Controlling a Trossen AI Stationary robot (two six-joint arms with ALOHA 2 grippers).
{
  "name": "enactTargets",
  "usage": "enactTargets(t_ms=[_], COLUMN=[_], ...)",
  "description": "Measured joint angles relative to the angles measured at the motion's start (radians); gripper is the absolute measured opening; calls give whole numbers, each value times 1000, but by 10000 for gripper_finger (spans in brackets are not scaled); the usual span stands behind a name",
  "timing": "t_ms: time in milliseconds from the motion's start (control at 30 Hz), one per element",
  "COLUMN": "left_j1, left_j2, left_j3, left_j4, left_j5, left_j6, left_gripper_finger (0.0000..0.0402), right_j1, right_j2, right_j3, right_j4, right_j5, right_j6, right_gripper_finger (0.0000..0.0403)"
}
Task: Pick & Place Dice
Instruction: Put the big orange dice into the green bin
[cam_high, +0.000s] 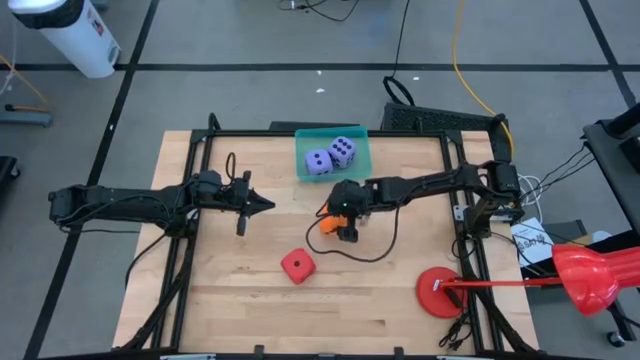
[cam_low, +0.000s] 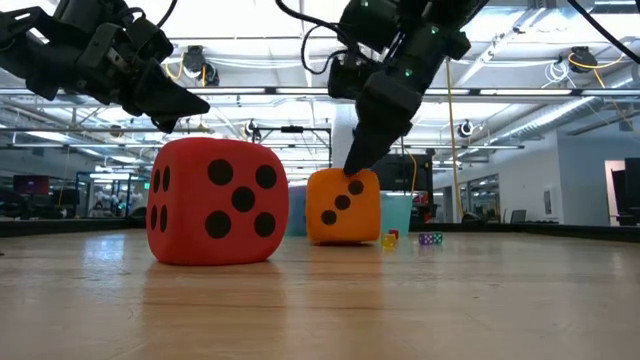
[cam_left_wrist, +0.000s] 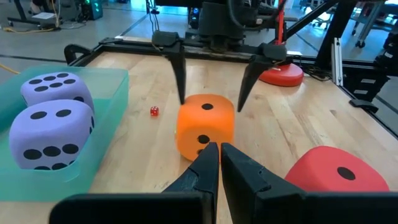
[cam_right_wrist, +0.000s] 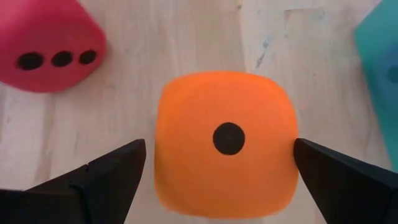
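Two purple dice (cam_high: 329, 157) already sat in the tray (cam_high: 360, 152); the right gripper (cam_right_wrist: 219, 162), jaws spread wide astride the orange die (cam_right_wrist: 224, 144) but not yet gripping, needed to descend centred and close evenly, while the left gripper (cam_left_wrist: 219, 163) waited with fingers together.

I'm looking into a robotics lab — open industrial ceiling with pipes (cam_low: 520, 110) and strip lights across the upper frame, monitors (cam_low: 30, 185) at far left, taped floor (cam_high: 300, 66) — cables (cam_high: 465, 50) trailing, upper right.

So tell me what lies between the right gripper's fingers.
The orange die sits between the open right gripper's fingers, shown in the right wrist view.
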Motion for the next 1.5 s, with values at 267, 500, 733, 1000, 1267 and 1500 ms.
enactTargets(t_ms=[267, 500, 733, 1000, 1267, 1500], left_j1=[0, 0, 0, 0, 0, 0], left_j2=[0, 0, 0, 0, 0, 0], left_j3=[0, 0, 0, 0, 0, 0], left_j4=[4, 4, 4, 5, 6, 6], left_j5=[0, 0, -1, 0, 0, 0], left_j6=[0, 9, 9, 5, 0, 4], left_gripper_finger=[26, 26, 26, 26, 26, 26], right_j1=[-8, 61, 149, 170, 121, 96], right_j2=[0, 2, -26, -41, -41, -18], right_j3=[-53, -108, -110, -96, -96, -95], right_j4=[54, 151, 212, 235, 225, 202], right_j5=[5, 63, 176, 191, 96, 35], right_j6=[-18, -91, -170, -157, -117, -120], right_gripper_finger=[400, 400, 400, 400, 400, 400])
